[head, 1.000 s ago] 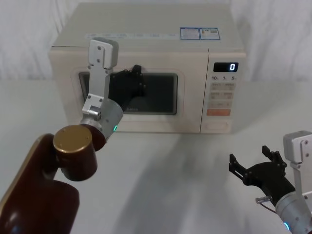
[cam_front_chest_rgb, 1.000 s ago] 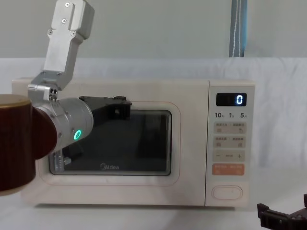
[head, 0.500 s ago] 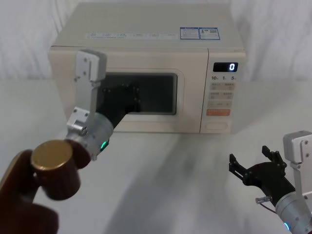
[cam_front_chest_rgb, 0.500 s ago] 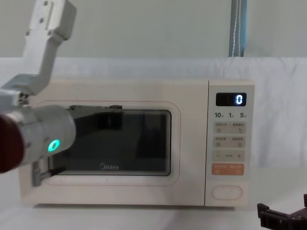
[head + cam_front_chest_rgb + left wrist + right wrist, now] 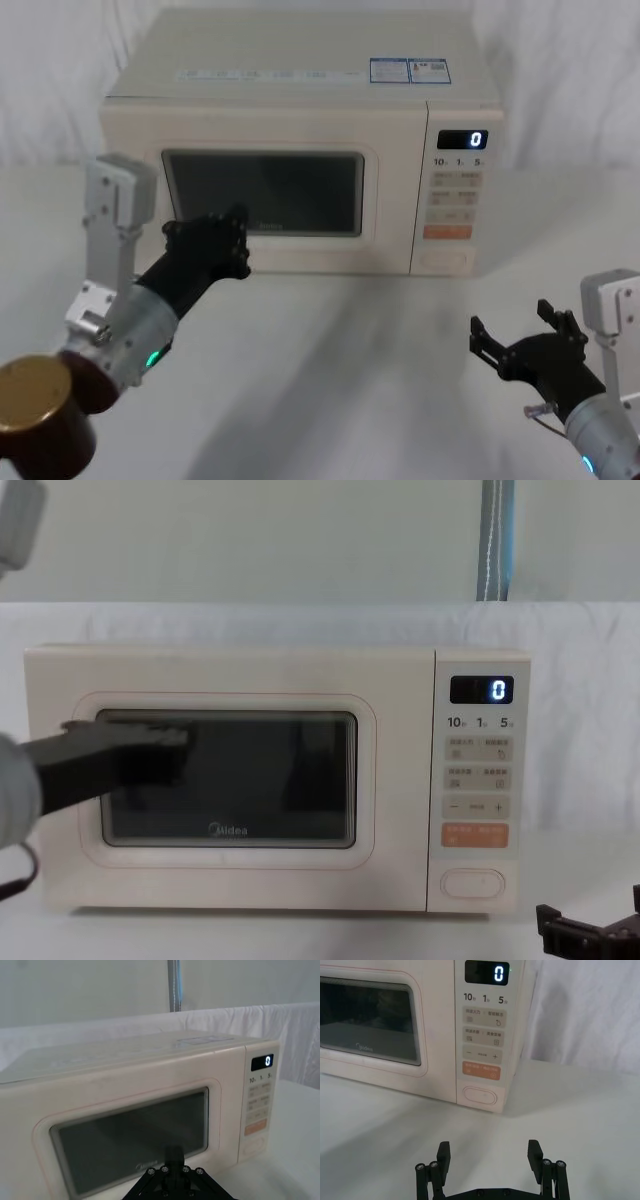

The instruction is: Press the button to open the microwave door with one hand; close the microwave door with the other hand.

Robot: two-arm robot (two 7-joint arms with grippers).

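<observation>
Head view: microwave (image 5: 300, 75) at the top middle of the frame, on a white counter (image 5: 340, 380). Door (image 5: 265, 195) shut flat, filling the left and middle of its front. Button (image 5: 445, 259) low on the right panel, just under the orange key (image 5: 447, 231). Display (image 5: 463, 139) at the panel top, showing 0.

Left end effector (image 5: 215, 240) at the middle left of the frame, black, held up by the lower left corner of the door. Touching the door or not: cannot tell. Fingers apart or together: cannot tell.

Right end effector (image 5: 520, 345) low at the right of the frame, over the counter, well apart from the microwave. Fingers spread wide, nothing between them.

Right wrist view: two black fingers (image 5: 443, 1152) apart at the bottom of the frame, button (image 5: 480, 1095) above them in the middle, not touched.

Chest view: door (image 5: 225, 780) shut, dark left arm across its window at the middle left.
</observation>
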